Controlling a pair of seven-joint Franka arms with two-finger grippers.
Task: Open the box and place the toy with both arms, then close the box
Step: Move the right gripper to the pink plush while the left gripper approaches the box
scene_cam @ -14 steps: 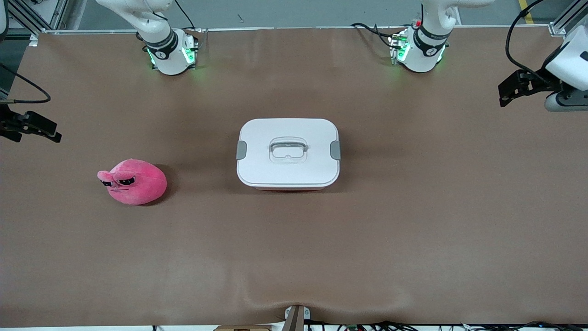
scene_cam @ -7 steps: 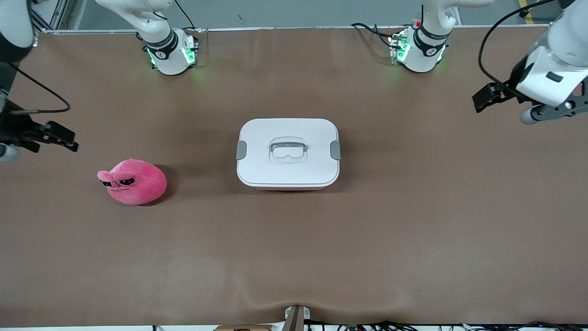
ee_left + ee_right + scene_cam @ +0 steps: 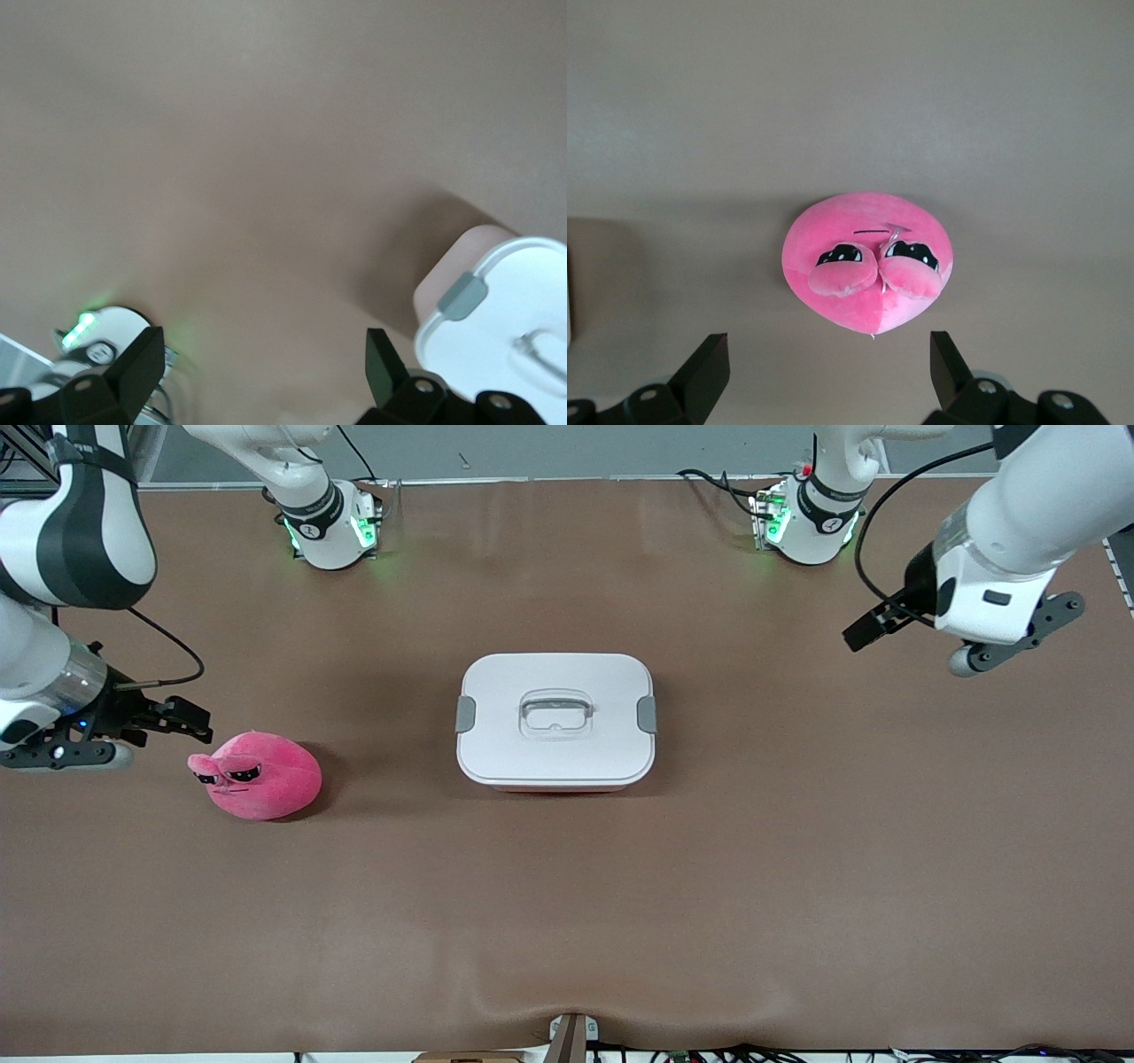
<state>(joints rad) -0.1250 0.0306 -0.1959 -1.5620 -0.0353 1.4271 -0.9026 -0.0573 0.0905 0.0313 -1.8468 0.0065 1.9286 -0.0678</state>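
Note:
The box (image 3: 555,722) is a pale pink tub that stands mid-table with its white lid on, a clear handle (image 3: 555,716) at the centre and a grey clip (image 3: 465,715) at each end. The bright pink plush toy (image 3: 257,774) lies toward the right arm's end of the table. My right gripper (image 3: 188,722) hovers open high above the table, still short of the toy, which faces it in the right wrist view (image 3: 866,270), clear of the empty right gripper (image 3: 828,356). My left gripper (image 3: 864,633) hangs open over bare table toward the left arm's end. The left wrist view shows the box (image 3: 505,310) off to one side of the open left gripper (image 3: 263,354).
The two arm bases (image 3: 332,527) (image 3: 806,522) with green lights stand along the table edge farthest from the front camera. A brown cover (image 3: 567,921) spreads over the whole table. A small bracket (image 3: 571,1036) sits at the edge nearest the camera.
Both arms have swung in from the table's ends. The right gripper has come down toward the toy and the left gripper has moved toward the box. Both stay open.

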